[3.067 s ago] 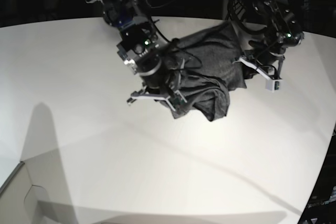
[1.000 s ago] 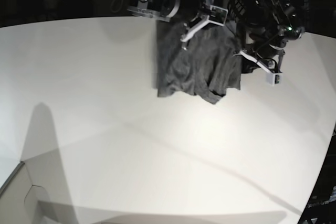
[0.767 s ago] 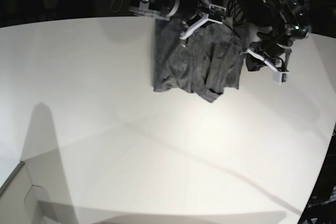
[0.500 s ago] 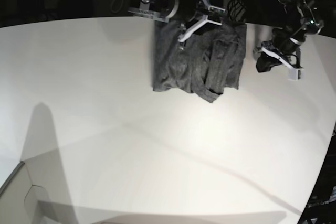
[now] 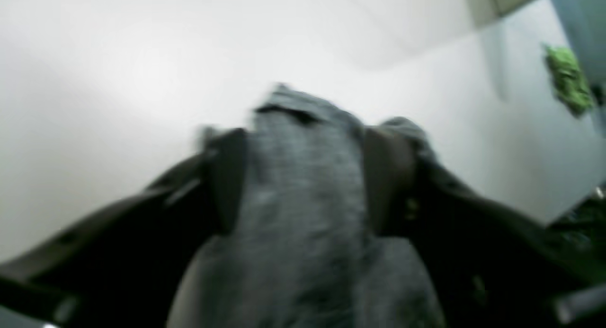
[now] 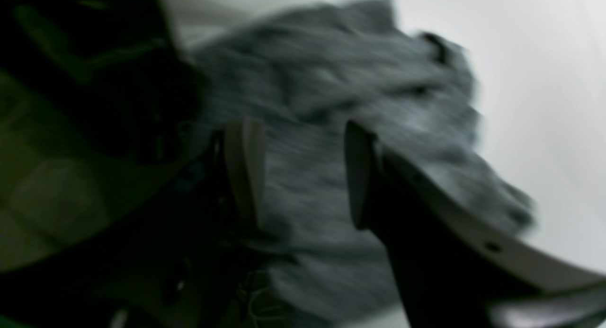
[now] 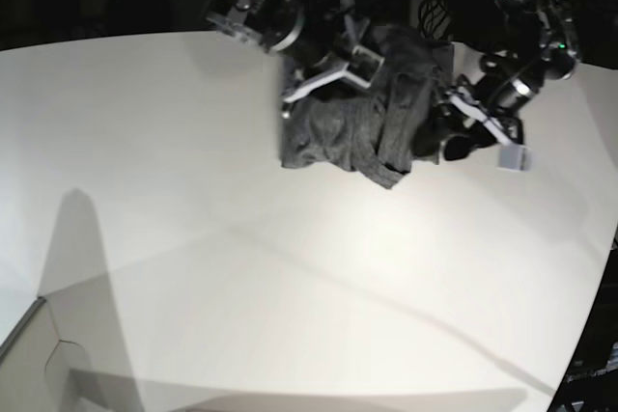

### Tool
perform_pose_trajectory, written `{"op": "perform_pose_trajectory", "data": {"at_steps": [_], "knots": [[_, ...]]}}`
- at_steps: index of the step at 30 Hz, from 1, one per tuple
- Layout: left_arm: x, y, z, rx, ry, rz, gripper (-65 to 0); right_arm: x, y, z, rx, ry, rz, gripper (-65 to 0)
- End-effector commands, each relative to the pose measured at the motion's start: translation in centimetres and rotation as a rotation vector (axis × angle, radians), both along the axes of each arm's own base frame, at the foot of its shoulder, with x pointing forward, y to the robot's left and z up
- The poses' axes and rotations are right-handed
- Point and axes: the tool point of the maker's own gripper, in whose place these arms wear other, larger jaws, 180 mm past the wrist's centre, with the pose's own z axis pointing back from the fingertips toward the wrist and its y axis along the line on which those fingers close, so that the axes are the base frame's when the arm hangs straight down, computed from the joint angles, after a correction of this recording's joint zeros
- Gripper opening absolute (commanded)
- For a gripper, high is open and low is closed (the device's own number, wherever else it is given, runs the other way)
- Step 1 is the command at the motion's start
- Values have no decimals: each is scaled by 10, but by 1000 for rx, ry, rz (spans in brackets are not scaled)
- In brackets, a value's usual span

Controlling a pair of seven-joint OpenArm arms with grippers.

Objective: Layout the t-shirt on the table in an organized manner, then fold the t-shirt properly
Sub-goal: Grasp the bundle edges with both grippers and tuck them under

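I see the dark heather-grey knit t-shirt (image 7: 372, 113) bunched in a rumpled heap at the upper centre of the base view, on the far part of the smooth matte white desk (image 7: 290, 277). Both wrist views are blurred. Left claw (image 5: 303, 176): its 2 fingers stand parted with a ridge of grey cloth filling the gap between them; I cannot tell if they pinch it. Right claw (image 6: 298, 172): released, 2 pale fingers apart, poised over the shirt with cloth visible beyond the gap. In the base view, both arms crowd the heap from either side.
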Motion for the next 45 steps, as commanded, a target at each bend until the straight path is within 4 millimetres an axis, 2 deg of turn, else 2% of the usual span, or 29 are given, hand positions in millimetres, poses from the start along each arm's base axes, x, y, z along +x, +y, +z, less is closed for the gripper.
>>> {"op": "perform_pose_trajectory", "data": {"at_steps": [1, 3, 6, 15, 18, 22, 28, 32, 35, 37, 40, 41, 45], "knots": [[6, 1, 4, 4, -14, 26, -246, 8, -3, 10, 31, -27, -27, -368], [5, -2, -11, 22, 45, 65, -244, 14, -11, 8, 21, -29, -52, -368], [11, -1, -19, 53, 73, 84, -244, 19, -21, 6, 9, -28, -81, -368], [13, -6, -43, 24, 142, 74, -246, 22, -23, 6, 6, -30, -88, -368], [10, -24, -50, 17, 164, 17, -246, 22, -23, 5, 6, -30, -88, -368], [10, -37, -48, 10, 157, -18, -247, 22, -23, 5, 6, -30, -88, -368], [13, -34, -42, 16, 142, -8, -247, 22, -23, 5, 6, -30, -88, -369], [13, -40, -42, 4, 138, -17, -249, 21, -27, 3, -9, -31, -82, -369], [17, -48, -39, -19, 131, -18, -324, 21, -27, 2, -9, -29, -82, -369], [17, -49, -39, -22, 131, -17, -426, 21, -27, 2, -11, -29, -81, -369], [25, -49, -33, -22, 111, -17, -617, 20, -30, 0, -22, -30, -77, -369], [26, -49, -33, -22, 110, -16, -650, 20, -30, 0, -22, -30, -77, -369], [27, -47, -27, -37, 92, -9, -650, 20, -31, 0, -24, -30, -77, -369]]}}
